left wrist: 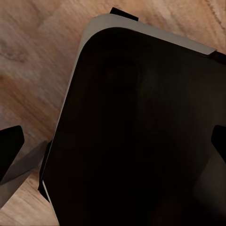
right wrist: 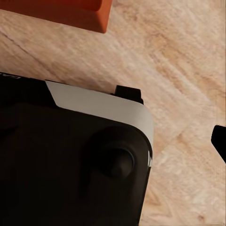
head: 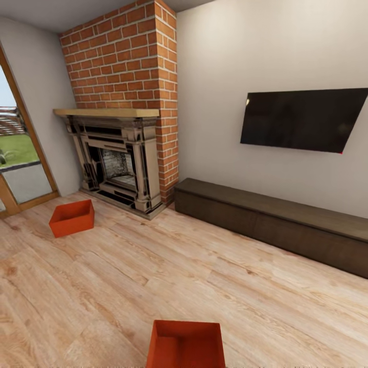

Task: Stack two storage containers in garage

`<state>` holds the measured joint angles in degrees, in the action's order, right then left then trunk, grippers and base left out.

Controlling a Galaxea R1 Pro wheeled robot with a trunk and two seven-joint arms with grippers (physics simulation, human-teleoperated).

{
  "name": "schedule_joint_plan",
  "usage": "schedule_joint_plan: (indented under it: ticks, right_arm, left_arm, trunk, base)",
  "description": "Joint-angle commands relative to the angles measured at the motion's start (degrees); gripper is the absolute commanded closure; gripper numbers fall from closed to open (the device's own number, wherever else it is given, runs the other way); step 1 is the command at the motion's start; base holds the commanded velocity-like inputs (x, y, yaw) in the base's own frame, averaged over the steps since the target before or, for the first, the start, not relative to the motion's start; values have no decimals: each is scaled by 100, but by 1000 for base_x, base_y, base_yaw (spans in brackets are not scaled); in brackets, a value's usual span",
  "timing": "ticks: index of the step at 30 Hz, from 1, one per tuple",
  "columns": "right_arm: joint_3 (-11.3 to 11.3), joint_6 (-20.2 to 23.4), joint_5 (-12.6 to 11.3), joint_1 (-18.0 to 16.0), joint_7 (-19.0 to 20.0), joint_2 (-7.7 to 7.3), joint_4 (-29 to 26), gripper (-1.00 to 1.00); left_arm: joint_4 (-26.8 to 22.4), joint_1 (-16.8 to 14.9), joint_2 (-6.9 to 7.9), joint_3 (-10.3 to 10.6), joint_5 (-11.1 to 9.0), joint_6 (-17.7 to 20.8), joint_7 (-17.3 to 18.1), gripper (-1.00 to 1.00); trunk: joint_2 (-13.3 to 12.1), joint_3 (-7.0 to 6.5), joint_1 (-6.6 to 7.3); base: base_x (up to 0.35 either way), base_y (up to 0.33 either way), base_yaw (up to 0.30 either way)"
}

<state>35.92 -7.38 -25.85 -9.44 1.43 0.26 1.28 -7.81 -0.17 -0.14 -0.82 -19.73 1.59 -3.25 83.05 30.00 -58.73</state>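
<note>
Two orange bins are sitting on the wood plank floor [head: 204,276] of the living room. One bin [head: 186,343] is lying closest, at the bottom edge of the head view, open side up; its corner [right wrist: 70,14] is showing beside the robot's dark base [right wrist: 70,165]. The other bin [head: 72,217] is resting farther off, near the fireplace [head: 117,158] and the glass door [head: 20,153]. A long bench [head: 276,225] is running along the far wall under the TV [head: 301,118]. Whether the fingers are spread or pressed together, I cannot tell.
</note>
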Motion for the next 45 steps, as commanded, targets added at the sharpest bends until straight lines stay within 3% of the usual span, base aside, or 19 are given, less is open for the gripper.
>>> schedule_joint_plan:
  ticks: [1,3,6,45]
  right_arm:
    - [12,-27,-58,-5,17,2,13,-100]
    - [-158,-27,-50,-5,18,1,13,-100]
    - [-214,-27,-45,-5,16,1,13,-100]
    - [-250,-18,-48,-5,-55,5,13,-100]
  left_arm:
    - [-10,0,-2,-6,-22,17,-18,-100]
    - [-10,0,-3,-6,-22,17,-18,-100]
    - [-10,0,-3,-6,-22,17,-18,-100]
    - [-10,0,-3,-6,-22,17,-18,-100]
  trunk:
    - [3,15,0]
    - [3,33,0]
    - [3,60,0]
    - [3,341,0]
  base:
    - [0,0,5]
    - [0,0,2]
    - [0,0,0]
    - [0,0,-6]
